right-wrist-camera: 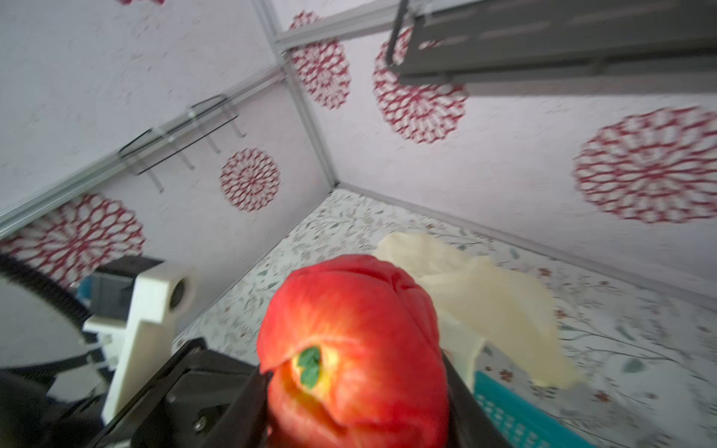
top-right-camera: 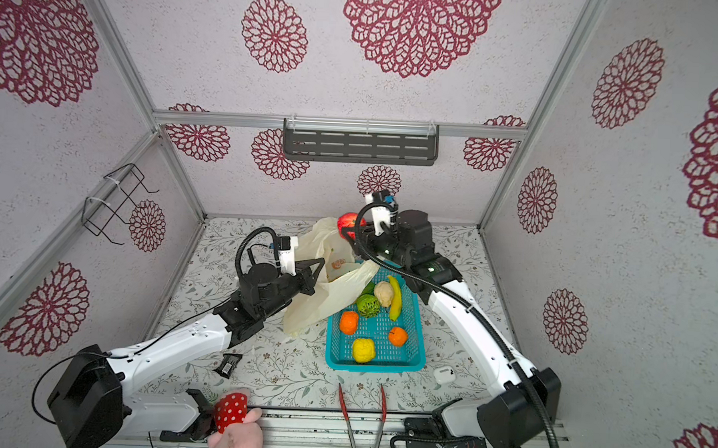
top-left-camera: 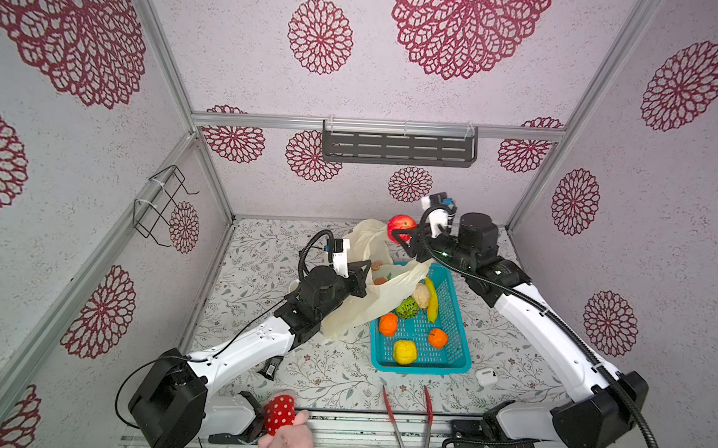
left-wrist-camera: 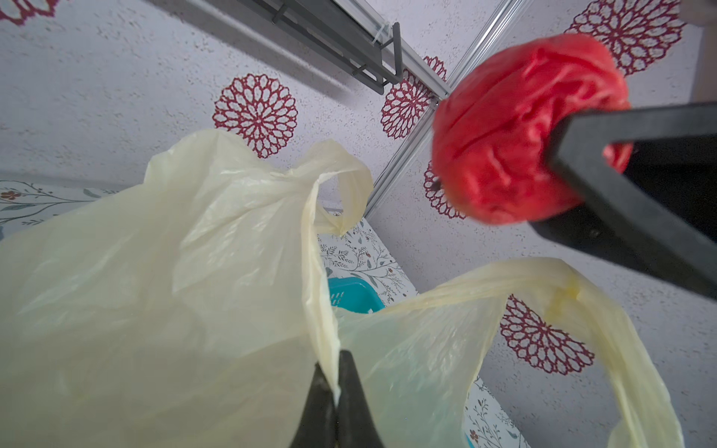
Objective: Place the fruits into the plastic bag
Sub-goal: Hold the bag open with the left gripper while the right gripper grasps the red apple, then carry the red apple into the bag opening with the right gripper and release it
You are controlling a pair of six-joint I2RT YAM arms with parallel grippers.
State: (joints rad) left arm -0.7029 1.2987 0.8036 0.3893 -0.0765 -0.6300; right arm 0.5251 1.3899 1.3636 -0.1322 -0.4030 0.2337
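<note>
Judged barely begun. Counted seven fruits lying in the teal basket: two oranges, lemon, banana, green bumpy ball, darker green piece, beige knobbly piece. Saw none clearly inside the plastic bag, draped over the basket's far-left corner. Could not tell print from fruit in an orange patch seen through the film there.

Found the red apple out of the basket, raised beyond its far edge and pinched between the jaws of the right gripper, pressed on both sides. Found the left gripper squeezed together on a fold of the bag's rim, left of the basket, holding the mouth up and open.

Placed the apple near the bag's far handle loop, higher than the mouth, touching no film in the left wrist view. Reckoned as remaining: lower and release the apple into the opening, then fetch the seven from the basket.
</note>
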